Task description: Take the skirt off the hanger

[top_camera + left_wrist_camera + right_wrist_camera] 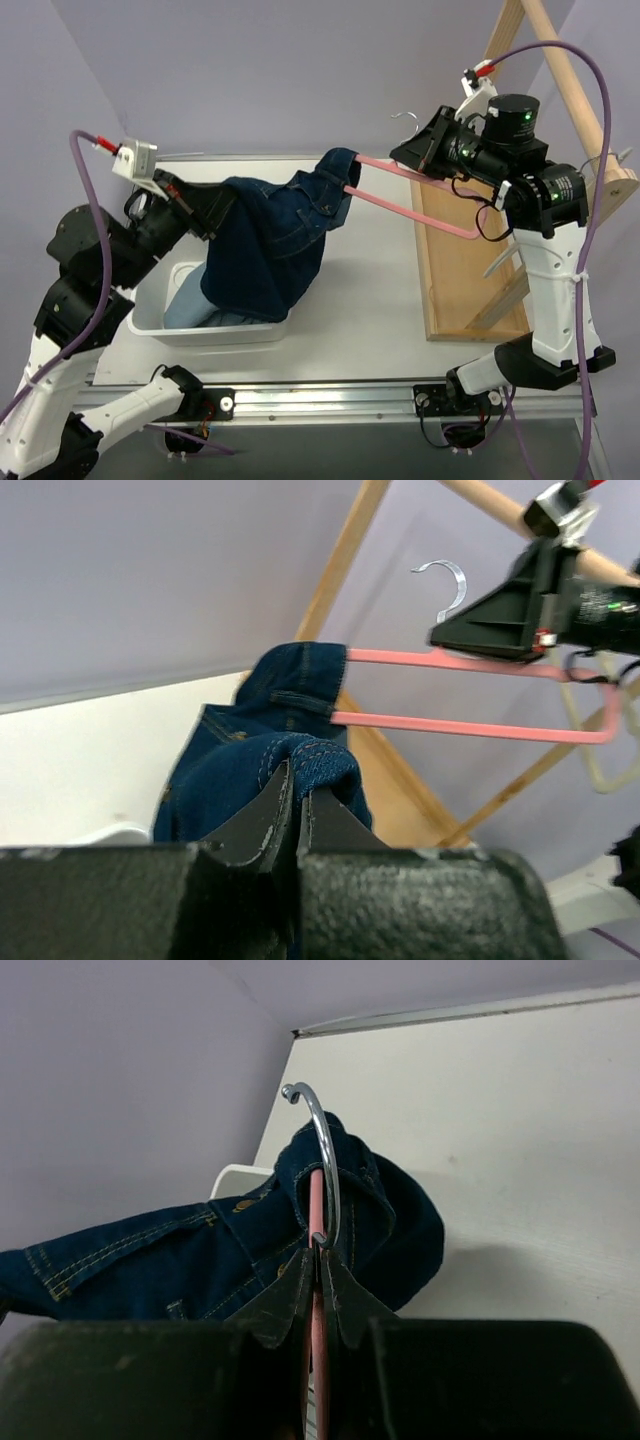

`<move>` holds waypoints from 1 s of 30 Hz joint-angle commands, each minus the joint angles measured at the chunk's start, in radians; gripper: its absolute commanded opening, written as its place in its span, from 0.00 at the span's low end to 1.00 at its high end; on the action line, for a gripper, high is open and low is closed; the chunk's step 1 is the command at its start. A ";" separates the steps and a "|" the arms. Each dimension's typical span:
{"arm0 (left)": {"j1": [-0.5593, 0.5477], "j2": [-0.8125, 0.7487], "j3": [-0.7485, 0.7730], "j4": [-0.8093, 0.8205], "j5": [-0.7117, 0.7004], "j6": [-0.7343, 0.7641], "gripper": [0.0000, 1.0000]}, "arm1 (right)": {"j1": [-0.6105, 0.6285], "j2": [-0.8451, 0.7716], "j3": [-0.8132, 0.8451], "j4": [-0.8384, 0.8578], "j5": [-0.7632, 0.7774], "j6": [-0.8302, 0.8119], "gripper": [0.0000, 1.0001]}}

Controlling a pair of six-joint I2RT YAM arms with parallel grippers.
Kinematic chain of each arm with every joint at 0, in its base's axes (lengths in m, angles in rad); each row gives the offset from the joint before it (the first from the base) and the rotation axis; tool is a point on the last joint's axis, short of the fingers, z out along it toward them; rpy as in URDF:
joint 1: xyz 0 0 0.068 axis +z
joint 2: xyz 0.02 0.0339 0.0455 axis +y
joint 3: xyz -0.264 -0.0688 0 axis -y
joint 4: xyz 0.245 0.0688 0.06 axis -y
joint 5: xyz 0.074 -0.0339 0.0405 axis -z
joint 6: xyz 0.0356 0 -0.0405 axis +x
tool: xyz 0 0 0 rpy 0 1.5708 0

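A dark blue denim skirt (268, 240) hangs from the left end of a pink hanger (415, 210) and drapes down towards a white bin (150, 312). My left gripper (212, 215) is shut on the skirt's waistband, seen in the left wrist view (297, 780) pinching a denim fold (315, 755). My right gripper (415, 152) is shut on the hanger's top bar near its metal hook (404, 117). In the right wrist view the pink bar (316, 1210) runs between my jaws (322, 1265), with the hook (325, 1160) and skirt (200, 1260) beyond.
The white bin holds a light blue garment (190, 300). A wooden rack (470, 260) lies and stands at the right, its poles (560, 60) rising behind my right arm. The white table (370, 310) stretches between bin and rack.
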 commanded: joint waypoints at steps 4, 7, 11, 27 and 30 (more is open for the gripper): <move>0.007 0.113 0.295 -0.085 -0.165 0.271 0.02 | -0.001 -0.018 0.154 -0.030 -0.135 -0.024 0.00; 0.008 0.156 0.408 -0.136 -0.269 0.371 0.02 | -0.001 -0.041 0.157 -0.072 -0.102 -0.060 0.00; 0.007 0.173 0.480 -0.173 -0.484 0.451 0.02 | -0.001 -0.061 0.174 -0.082 -0.078 -0.080 0.00; 0.007 0.125 0.434 0.078 -0.934 0.802 0.02 | -0.001 -0.092 0.036 0.015 -0.414 0.045 0.00; 0.007 0.091 0.416 0.143 -0.946 0.856 0.02 | -0.001 -0.101 -0.007 0.033 -0.501 0.039 0.00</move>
